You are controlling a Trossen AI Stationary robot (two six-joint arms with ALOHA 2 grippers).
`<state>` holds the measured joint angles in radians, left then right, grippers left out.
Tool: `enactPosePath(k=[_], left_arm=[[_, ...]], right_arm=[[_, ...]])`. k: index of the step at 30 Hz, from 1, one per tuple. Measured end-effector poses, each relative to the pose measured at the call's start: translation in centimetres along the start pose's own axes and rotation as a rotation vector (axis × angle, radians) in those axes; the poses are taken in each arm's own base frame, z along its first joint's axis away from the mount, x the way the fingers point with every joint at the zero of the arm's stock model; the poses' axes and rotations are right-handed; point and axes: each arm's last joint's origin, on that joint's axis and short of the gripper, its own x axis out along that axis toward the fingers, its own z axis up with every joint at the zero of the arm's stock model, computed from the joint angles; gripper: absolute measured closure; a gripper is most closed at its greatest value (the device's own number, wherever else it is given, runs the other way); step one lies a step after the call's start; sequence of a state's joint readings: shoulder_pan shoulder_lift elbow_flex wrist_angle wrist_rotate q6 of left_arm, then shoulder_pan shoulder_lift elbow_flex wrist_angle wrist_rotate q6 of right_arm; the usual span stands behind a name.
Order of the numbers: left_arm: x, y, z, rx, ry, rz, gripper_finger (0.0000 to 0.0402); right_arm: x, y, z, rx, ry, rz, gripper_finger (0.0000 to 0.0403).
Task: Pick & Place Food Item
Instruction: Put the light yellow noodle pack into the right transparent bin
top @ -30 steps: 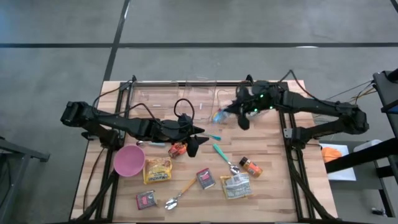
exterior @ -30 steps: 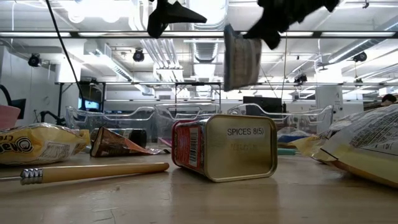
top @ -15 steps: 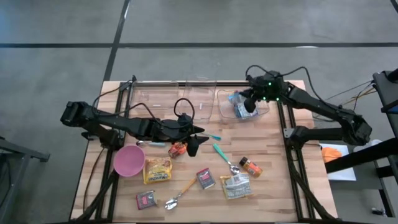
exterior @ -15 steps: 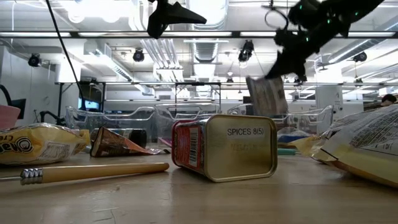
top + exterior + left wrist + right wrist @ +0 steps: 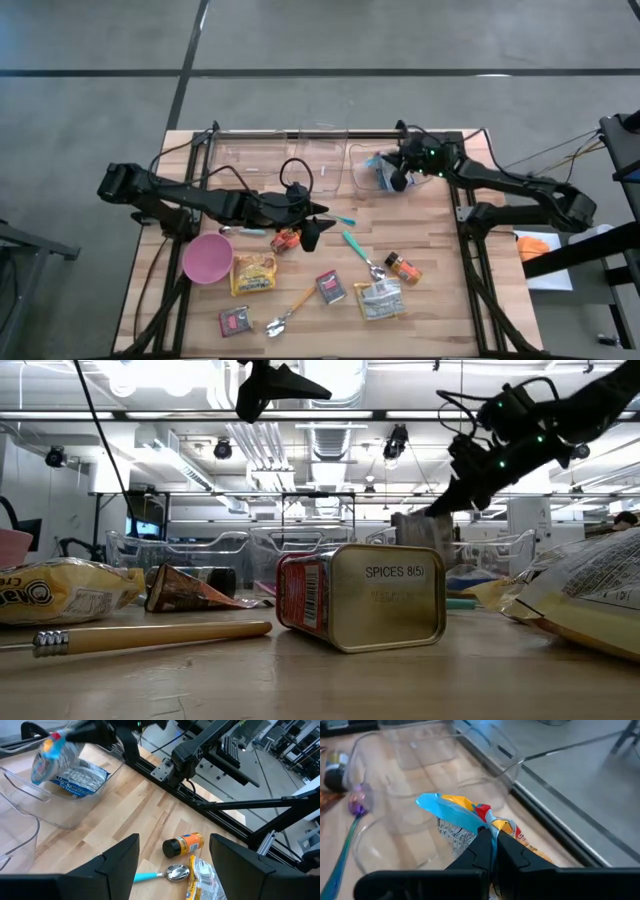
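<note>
The food item is a blue-and-silver snack packet (image 5: 381,170), seen in the right wrist view as packet (image 5: 457,817). It sits inside the right-hand clear bin (image 5: 354,150) at the table's far edge. My right gripper (image 5: 394,180) is shut on the packet, just above the bin. My left gripper (image 5: 312,236) hangs open and empty over the middle of the table, to the left of an orange spice bottle (image 5: 182,845) and a spoon (image 5: 165,874). My right gripper pinches the packet's blue sealed edge (image 5: 479,824) between its two fingers, slanting down from the table's right. The packet hangs tilted below the fingers (image 5: 97,731) inside the bin. In the left wrist view its lower end (image 5: 82,780) looks down on the bin's floor.
Two more clear bins (image 5: 250,158) (image 5: 322,160) stand along the far edge. A pink bowl (image 5: 207,258), a red spice tin (image 5: 360,595), a yellow packet (image 5: 254,272), other packets and spoons (image 5: 290,312) lie scattered over the near half.
My right gripper has swung toward the table's right edge and come down, tipping, with the packet. The packet, which hung high beside the bin, is now lowered into the right-hand clear bin. The gripper stays shut on it.
</note>
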<state>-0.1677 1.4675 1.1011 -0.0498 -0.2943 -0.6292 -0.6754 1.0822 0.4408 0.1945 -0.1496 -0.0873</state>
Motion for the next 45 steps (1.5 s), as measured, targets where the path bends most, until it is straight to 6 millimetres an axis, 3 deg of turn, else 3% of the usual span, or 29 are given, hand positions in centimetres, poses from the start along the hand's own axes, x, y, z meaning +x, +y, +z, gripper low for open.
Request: enactPosePath(k=[5, 14, 45], left_arm=[[0.0, 0.0, 0.0, 0.000, 0.000, 0.000, 0.0154], [0.0, 0.0, 0.0, 0.002, 0.003, 0.002, 0.0154], [0.0, 0.1, 0.0, 0.000, 0.002, 0.004, 0.0154]], right_arm=[[0.4, 0.2, -2.3, 0.008, 0.047, 0.013, 0.0395], [0.3, 0.4, -4.2, 0.040, -0.001, 0.011, 0.0395], [0.2, 0.5, -4.8, 0.063, 0.005, 0.021, 0.0395]])
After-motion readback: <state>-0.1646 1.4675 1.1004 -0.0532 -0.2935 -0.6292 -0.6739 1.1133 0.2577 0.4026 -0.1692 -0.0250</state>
